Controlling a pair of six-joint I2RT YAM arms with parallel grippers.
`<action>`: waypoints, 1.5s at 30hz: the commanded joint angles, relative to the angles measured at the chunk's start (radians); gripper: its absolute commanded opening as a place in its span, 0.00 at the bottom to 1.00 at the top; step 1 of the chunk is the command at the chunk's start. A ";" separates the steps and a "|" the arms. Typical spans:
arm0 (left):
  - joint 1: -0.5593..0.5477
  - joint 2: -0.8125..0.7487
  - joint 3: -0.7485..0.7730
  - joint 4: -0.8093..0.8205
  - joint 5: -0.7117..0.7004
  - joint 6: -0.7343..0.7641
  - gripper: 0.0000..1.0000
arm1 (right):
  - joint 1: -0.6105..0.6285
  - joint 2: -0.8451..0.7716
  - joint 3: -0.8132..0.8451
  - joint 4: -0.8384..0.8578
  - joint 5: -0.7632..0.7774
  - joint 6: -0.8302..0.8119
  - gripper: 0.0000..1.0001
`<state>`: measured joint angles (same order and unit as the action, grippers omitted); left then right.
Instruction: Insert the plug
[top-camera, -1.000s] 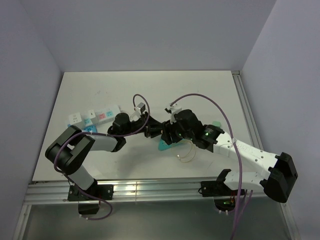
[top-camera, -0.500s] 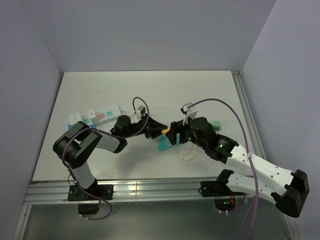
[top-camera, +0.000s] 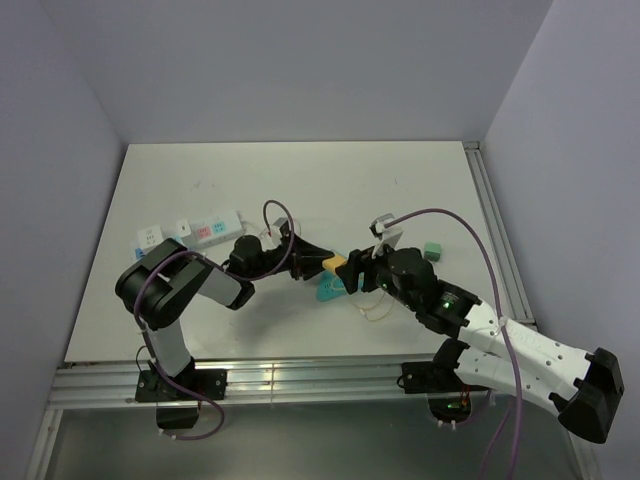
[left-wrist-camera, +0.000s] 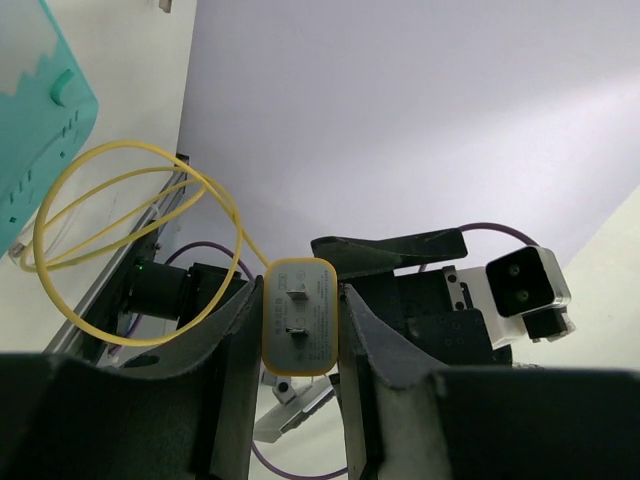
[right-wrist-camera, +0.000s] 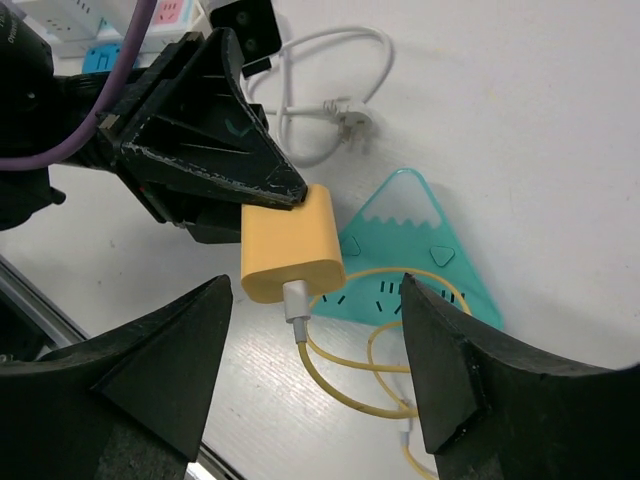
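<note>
I am watching the left gripper (top-camera: 320, 264) clamping the yellow plug (right-wrist-camera: 292, 245) between its two fingers, which are pressing on the block's flat sides. In the left wrist view the plug's pins are facing the camera. The plug is hanging above the table (top-camera: 300, 180), about midway between the left and right edges and nearer the near edge than the far one. The right gripper (top-camera: 356, 274) is facing it from the right with its fingers spread wide apart and gripping nothing, the plug sitting just ahead of them. The yellow cable (right-wrist-camera: 330, 385) is trailing from the plug's end and coiling onto the teal socket block (right-wrist-camera: 410, 240), which is lying flat on the table just below the plug. A white cord (right-wrist-camera: 350, 122) is lying beyond the block, a white power strip (top-camera: 190, 232) is sitting toward the left edge, and a small green block (top-camera: 432, 250) is resting nearer the right edge.
</note>
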<state>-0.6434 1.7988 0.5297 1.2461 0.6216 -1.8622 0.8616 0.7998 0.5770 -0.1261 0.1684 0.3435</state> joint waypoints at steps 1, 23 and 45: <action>-0.009 0.010 0.003 0.177 -0.008 -0.034 0.08 | 0.014 -0.004 -0.022 0.089 0.008 -0.021 0.74; -0.033 0.070 0.035 0.293 0.023 -0.103 0.09 | 0.036 -0.004 -0.092 0.174 -0.029 -0.038 0.73; -0.038 0.051 0.030 0.311 0.026 -0.114 0.08 | 0.036 0.058 -0.109 0.209 -0.033 -0.021 0.62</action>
<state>-0.6704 1.8740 0.5388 1.2678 0.6315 -1.9568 0.8913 0.8425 0.4755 0.0246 0.1379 0.3168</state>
